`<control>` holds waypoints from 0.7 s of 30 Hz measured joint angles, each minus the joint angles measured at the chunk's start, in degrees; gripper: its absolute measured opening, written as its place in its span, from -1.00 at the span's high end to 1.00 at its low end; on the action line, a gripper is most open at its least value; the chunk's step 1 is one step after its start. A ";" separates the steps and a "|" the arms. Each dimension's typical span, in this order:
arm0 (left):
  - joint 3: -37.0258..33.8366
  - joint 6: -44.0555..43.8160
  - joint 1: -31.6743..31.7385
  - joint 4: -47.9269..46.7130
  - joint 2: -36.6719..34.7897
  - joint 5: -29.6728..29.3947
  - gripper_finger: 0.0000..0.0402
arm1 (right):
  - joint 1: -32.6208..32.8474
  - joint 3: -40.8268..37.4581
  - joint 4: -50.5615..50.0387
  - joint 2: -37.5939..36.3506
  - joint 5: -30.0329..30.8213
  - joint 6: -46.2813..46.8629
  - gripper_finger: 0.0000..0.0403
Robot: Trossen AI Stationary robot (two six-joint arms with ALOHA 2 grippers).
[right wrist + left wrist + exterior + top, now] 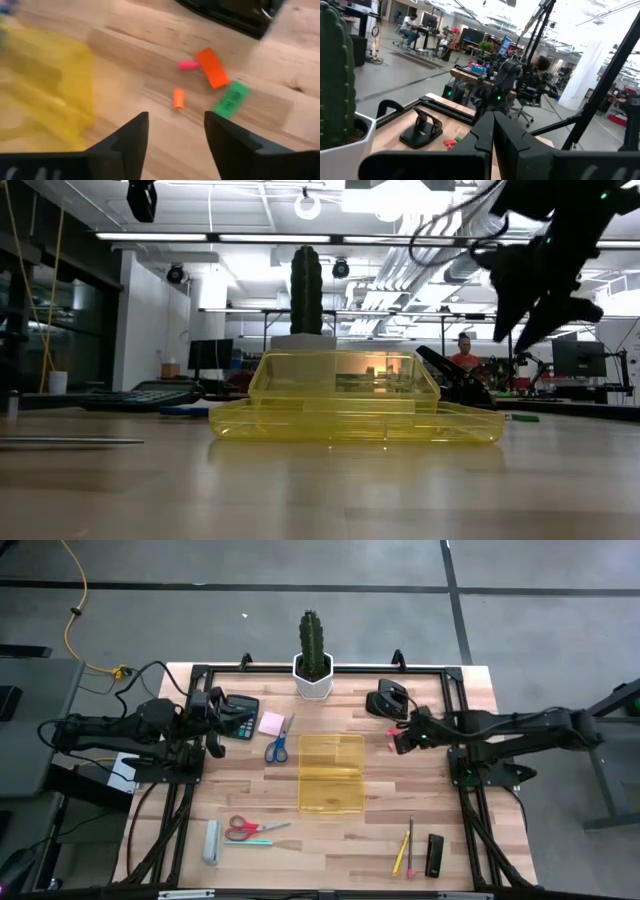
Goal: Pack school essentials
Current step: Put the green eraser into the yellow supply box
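A clear yellow case [330,773] lies open mid-table. Right of it lie small pieces: a red one [212,67], a pink one [188,65], an orange one [178,98] and a green one [231,99]. My right gripper [176,135] hangs open above them, tipped down, touching nothing. Blue-handled scissors [277,743] and a pink sticky-note pad [270,722] lie left of the case. Red-handled scissors [250,828], a light-blue pen [255,841] and pencils [405,850] lie near the front edge. My left gripper [492,131] is shut, raised at the table's left.
A potted cactus [313,655] stands at the far edge, with a black calculator [238,716] to its left and a black hole punch to its right. A grey block [211,841] and a black oblong [435,855] lie near the front.
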 joint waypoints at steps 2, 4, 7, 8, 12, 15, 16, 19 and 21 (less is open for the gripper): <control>0.00 0.00 0.00 0.00 0.00 -0.23 1.00 | -1.52 0.11 0.60 2.45 -1.39 -0.62 0.03; 0.00 0.00 0.00 0.00 0.00 -0.23 1.00 | -2.78 0.89 2.23 4.73 -2.09 -2.65 0.02; 0.00 0.00 0.00 -0.02 0.00 -0.23 1.00 | -3.83 1.48 7.60 7.07 -2.53 -2.54 0.02; 0.00 0.00 0.00 -0.11 0.00 -0.23 1.00 | -4.02 1.51 8.97 7.67 -2.57 -2.55 0.02; 0.00 -0.31 0.00 -0.82 0.00 -0.21 1.00 | -5.24 1.55 11.31 9.45 -4.96 -1.74 0.02; -0.02 -0.39 0.01 -1.22 0.00 -0.24 1.00 | -6.54 1.57 5.05 10.93 -7.39 1.97 0.02; -0.02 -0.34 0.02 -1.22 0.00 -0.30 1.00 | -6.82 1.57 1.91 11.45 -7.37 3.76 0.02; -0.02 0.05 0.00 -1.22 0.04 -0.41 1.00 | -7.66 1.57 -6.36 13.19 -5.19 9.40 0.02; -0.02 0.02 0.01 -1.22 0.04 -0.41 1.00 | -8.22 1.57 -8.33 14.38 -4.04 12.57 0.02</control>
